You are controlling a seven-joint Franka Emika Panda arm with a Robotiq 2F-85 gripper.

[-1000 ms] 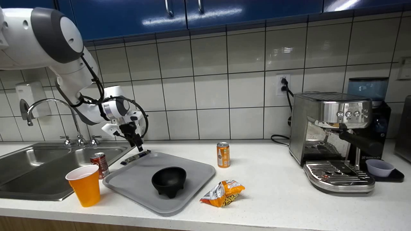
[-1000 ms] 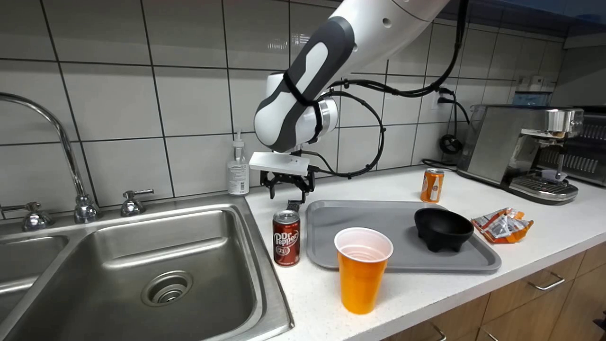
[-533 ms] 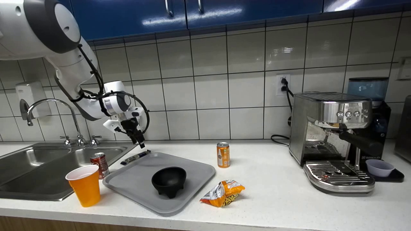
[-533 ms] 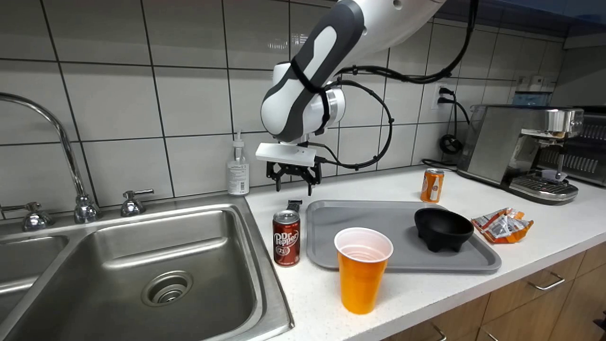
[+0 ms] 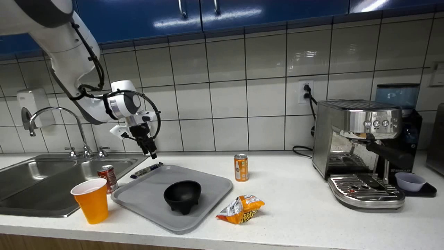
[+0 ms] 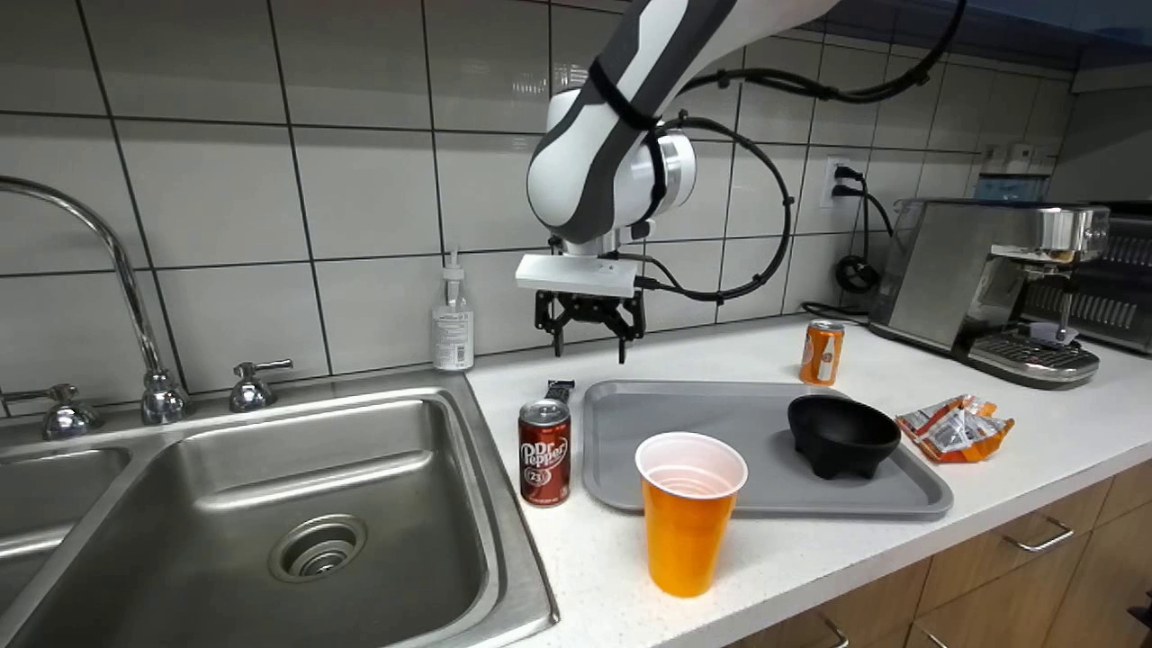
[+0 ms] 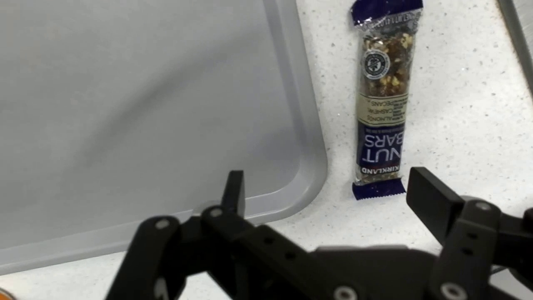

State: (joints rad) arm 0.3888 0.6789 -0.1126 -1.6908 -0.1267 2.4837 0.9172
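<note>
My gripper [image 7: 327, 173] stands open in the wrist view with nothing between its fingers. Nearest to it is a wrapped nut bar [image 7: 381, 108], dark blue at both ends, lying flat on the counter. The gripper [image 5: 151, 156] hangs above the bar's far end, apart from it. In an exterior view, the gripper [image 6: 590, 356] shows both fingers spread, and the bar [image 6: 560, 391] is mostly hidden behind a dark red Dr Pepper can [image 6: 544, 459]. Beside the bar lies a grey tray [image 5: 142, 198], with a black footed bowl [image 5: 182, 196] on it.
An orange cup [image 5: 91, 201] stands before the tray, near the sink [image 6: 342, 450] with its tall faucet. Past the tray are an orange can [image 5: 241, 167], a crumpled Cheetos bag [image 5: 242, 210] and a steel coffee machine [image 5: 357, 121]. A pump bottle [image 6: 453, 324] stands by the tiled wall.
The arm and open gripper have risen from the counter near the nut bar and, in an exterior view, shifted to the right. The bar, tray, bowl, cans and cup have stayed put.
</note>
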